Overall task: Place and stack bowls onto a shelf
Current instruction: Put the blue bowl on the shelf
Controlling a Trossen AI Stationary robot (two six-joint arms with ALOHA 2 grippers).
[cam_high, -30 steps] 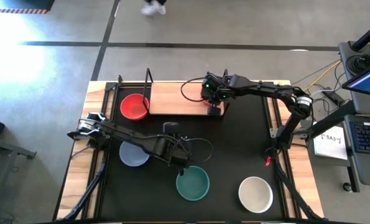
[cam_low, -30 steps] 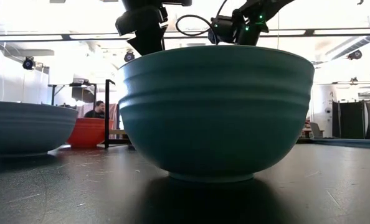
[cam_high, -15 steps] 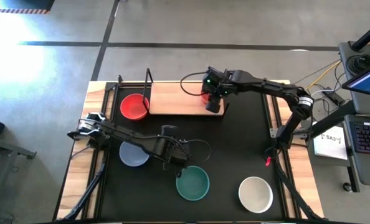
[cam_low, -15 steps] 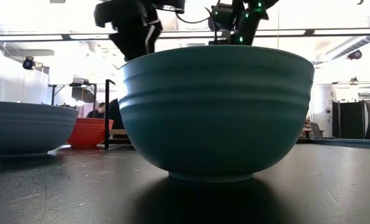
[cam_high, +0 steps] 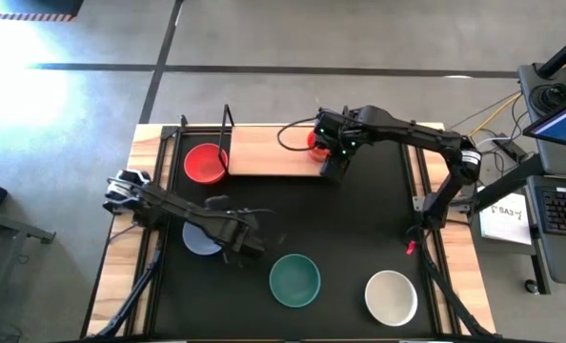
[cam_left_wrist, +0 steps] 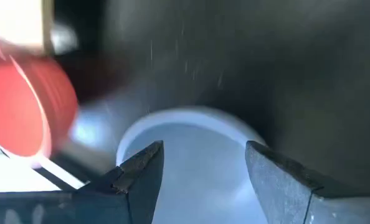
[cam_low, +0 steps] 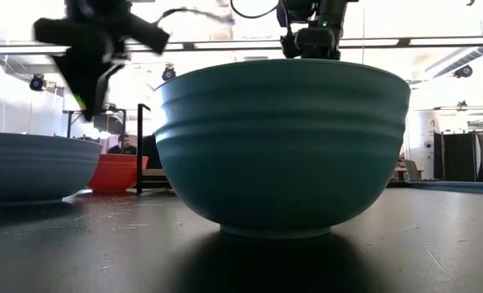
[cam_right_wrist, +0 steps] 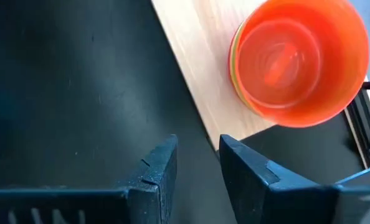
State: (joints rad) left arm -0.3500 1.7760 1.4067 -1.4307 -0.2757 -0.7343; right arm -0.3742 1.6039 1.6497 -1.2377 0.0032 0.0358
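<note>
Shelf (cam_high: 264,151): wooden board at the far edge of the black mat (cam_high: 359,219) on the table (cam_high: 434,257); it carries an orange bowl (cam_right_wrist: 297,59) at its right end; a red bowl stands on the mat just left of the shelf.
Done: the orange bowl seems to sit nested on another bowl, a yellowish-green rim showing beneath it.
Left: teal bowl (cam_high: 293,280), white bowl (cam_high: 391,296), pale blue bowl (cam_high: 203,237) and red bowl are on the mat, not yet shelved.
Right pincer (cam_right_wrist: 197,162): just off the shelf's right end, beside the orange bowl, jaws slightly apart and empty.
Left pincer (cam_left_wrist: 203,168): over the pale blue bowl, jaws wide, gripping nothing.
Views: only the right wrist view shows the nested rim; the low view is mostly filled by the teal bowl.
</note>
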